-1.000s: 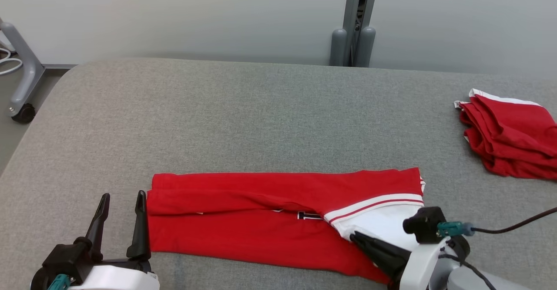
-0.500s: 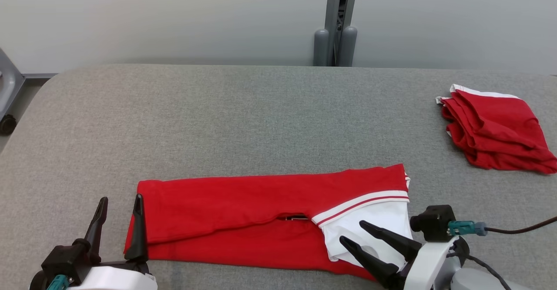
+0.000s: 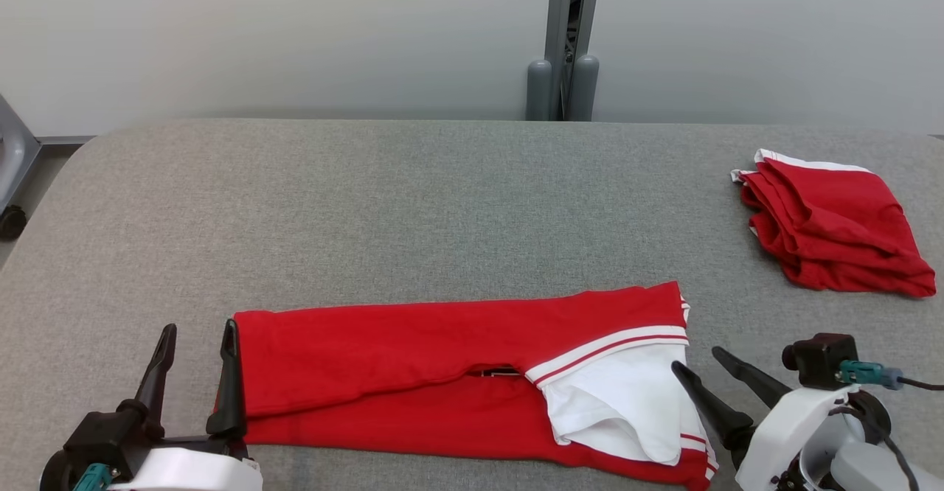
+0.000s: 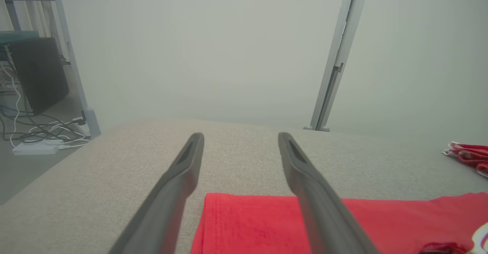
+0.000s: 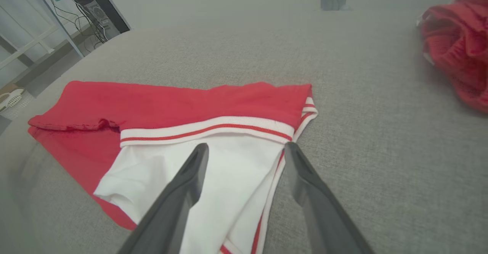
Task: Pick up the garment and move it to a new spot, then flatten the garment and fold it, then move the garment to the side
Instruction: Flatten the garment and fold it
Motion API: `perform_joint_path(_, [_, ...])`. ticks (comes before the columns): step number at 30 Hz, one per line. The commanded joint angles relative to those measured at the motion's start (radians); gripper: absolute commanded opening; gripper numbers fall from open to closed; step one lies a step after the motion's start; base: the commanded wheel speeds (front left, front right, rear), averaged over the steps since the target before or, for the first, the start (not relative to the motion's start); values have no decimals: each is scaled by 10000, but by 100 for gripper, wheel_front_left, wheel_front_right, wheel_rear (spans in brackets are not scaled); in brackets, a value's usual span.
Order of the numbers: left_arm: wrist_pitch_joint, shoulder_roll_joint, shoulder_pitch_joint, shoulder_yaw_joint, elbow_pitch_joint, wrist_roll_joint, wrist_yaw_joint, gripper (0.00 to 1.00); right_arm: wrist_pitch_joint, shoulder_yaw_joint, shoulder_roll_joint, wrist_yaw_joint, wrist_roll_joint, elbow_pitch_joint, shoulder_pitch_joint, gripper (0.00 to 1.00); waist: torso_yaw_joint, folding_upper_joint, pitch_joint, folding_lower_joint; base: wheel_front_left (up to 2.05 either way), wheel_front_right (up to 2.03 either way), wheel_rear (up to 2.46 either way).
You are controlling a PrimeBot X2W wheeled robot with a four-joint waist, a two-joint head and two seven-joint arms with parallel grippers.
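Currently: garment (image 3: 413, 358), long red band with white flap (image 3: 619, 402) loose, near front edge of table (image 3: 442, 203). Left gripper (image 3: 200, 325), front-left of table, fingers apart, empty. Right gripper (image 3: 695, 357), front-right, likewise. Advised: tuck flap flat first, then pinch both layers, fold squarely.

Grey fabric table (image 3: 442, 196); pale wall (image 3: 295, 34); metal post (image 3: 564, 26); floor cables (image 4: 28, 132).

Even soft light, faint shadows, no glare; wrist views hazy, edges blurred.
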Motion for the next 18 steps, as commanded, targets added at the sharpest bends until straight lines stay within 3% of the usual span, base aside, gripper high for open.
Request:
perform_joint_path(1, [-29,37,49,80,-84,99,-66,100,279,-69,81,1,-11,213,62,100,-1,-1,0,0,0,0,0])
perform_joint_path(18, [-29,35,58,-156,-372,259,219,100,3790,-291,422,1,898,1701,-1115,100,400,-1,109,0,0,0,0])
